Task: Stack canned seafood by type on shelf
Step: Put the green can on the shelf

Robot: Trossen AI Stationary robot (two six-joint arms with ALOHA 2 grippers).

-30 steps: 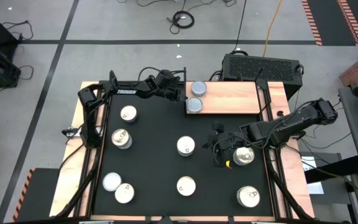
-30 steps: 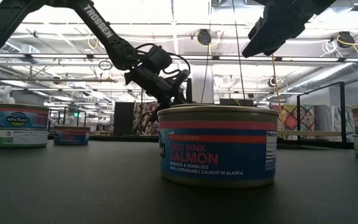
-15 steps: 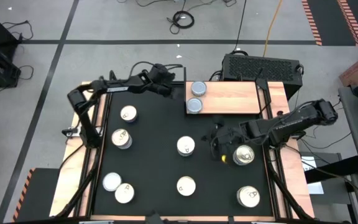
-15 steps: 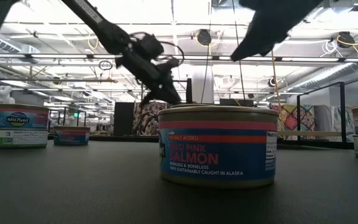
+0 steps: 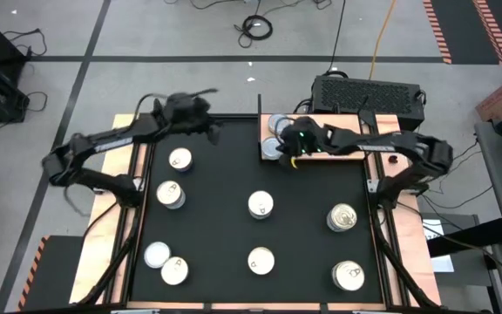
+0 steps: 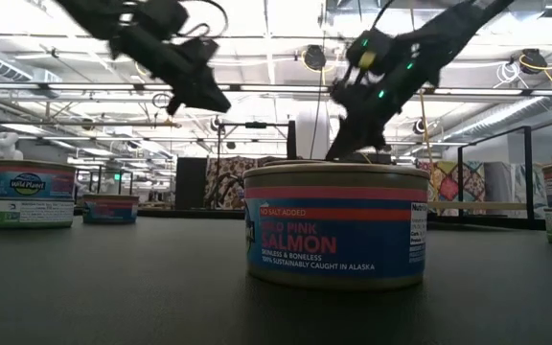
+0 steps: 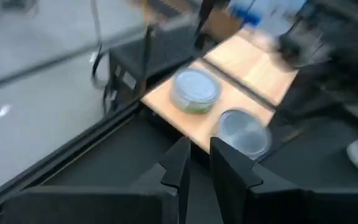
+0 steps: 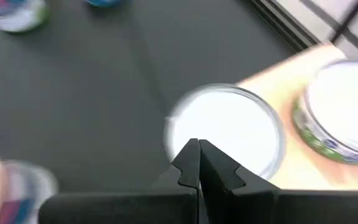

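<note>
Salmon label (image 6: 290, 241) only low view, gripper (image 8: 194, 163) closed

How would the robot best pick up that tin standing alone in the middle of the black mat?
Probably from straight above, with the fingers closing across the round side wall. The tin stands upright and flat on the black mat, lid up, too low to offer much from the side. No other tin stands close, so the fingers have room on any two opposite sides.

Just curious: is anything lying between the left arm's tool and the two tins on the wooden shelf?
No, only bare black mat between left tool and shelf tins, per the high view.
</note>
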